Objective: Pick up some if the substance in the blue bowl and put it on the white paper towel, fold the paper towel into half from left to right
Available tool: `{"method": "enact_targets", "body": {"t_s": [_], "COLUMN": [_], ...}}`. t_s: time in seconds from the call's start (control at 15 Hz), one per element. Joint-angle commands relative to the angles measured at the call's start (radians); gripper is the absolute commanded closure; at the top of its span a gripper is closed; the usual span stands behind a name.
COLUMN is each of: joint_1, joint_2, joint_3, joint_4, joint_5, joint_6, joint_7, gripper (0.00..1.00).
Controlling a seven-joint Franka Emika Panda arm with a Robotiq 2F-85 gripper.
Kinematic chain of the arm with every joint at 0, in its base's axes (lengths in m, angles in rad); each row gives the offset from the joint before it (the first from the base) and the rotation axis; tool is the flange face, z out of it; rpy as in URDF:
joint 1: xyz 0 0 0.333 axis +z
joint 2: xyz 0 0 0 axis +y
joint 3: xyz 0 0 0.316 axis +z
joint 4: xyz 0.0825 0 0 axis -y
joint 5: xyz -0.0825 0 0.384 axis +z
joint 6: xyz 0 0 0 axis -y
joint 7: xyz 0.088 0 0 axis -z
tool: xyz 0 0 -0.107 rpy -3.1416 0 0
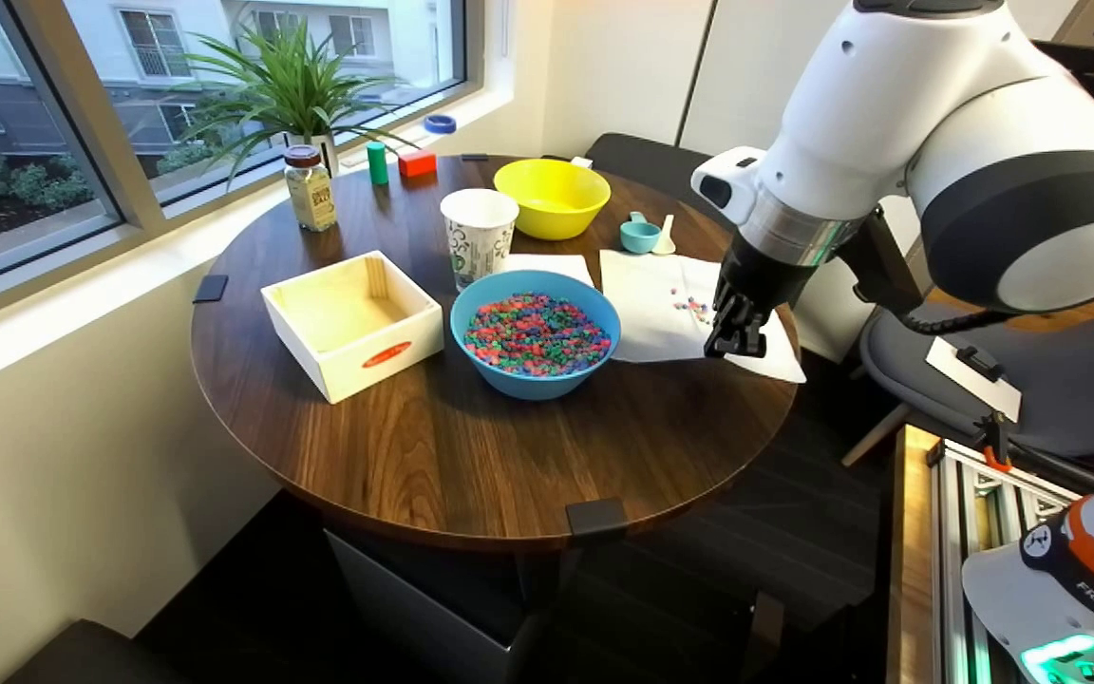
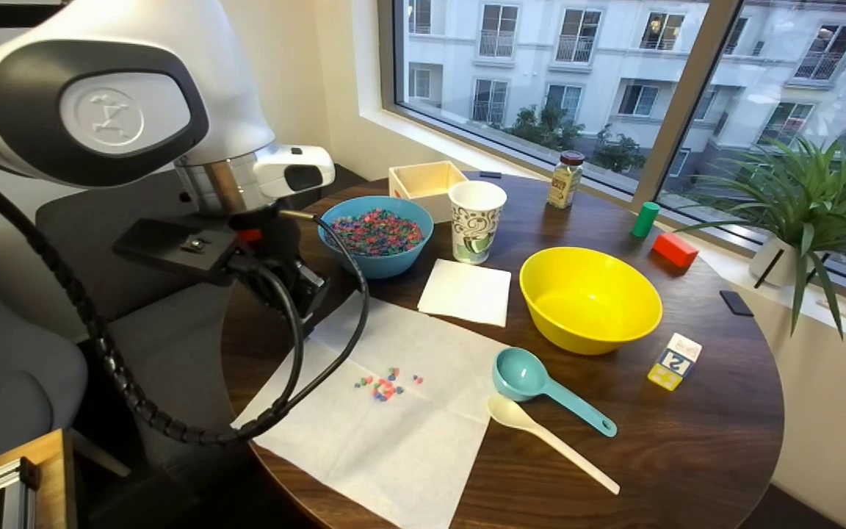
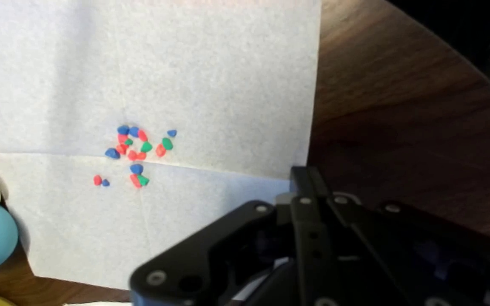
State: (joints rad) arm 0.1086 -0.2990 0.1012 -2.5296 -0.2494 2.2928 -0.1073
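Observation:
The white paper towel [image 2: 371,455] lies spread out and creased on the round table. Several bits of the substance [image 3: 121,148] rest near its middle, pink, blue and green. The blue bowl [image 1: 536,385], seen in both exterior views, holds a broad heap of the same substance [image 1: 537,332]. My gripper [image 3: 308,169] is shut, fingertips together, at the towel's edge on the side away from the teal scoop. In the wrist view the towel reaches up to the fingertips; whether its edge is pinched between them I cannot tell. Cables partly cover the towel in an exterior view.
Beside the towel lie a teal scoop [image 2: 522,373] and a cream spoon [image 2: 511,411]. A yellow bowl [image 2: 592,334], a paper cup [image 2: 476,220] and a folded white napkin [image 2: 465,292] stand nearby. A wooden box [image 1: 357,323] sits past the blue bowl. The table edge [image 3: 449,44] curves close to my gripper.

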Motion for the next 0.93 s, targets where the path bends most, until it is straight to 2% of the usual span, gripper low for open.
{"method": "enact_targets", "body": {"t_s": [0.0, 0.33, 0.87], "joint_1": [-0.008, -0.005, 0.036], "joint_2": [-0.043, -0.063, -0.046], "joint_3": [-0.021, -0.047, -0.05], "joint_4": [-0.017, -0.017, -0.012], "joint_5": [0.016, 0.04, 0.156], "joint_6": [0.031, 0.082, 0.146], "joint_7": [-0.021, -0.035, -0.119], "gripper": [1.0, 1.0, 1.0]}}
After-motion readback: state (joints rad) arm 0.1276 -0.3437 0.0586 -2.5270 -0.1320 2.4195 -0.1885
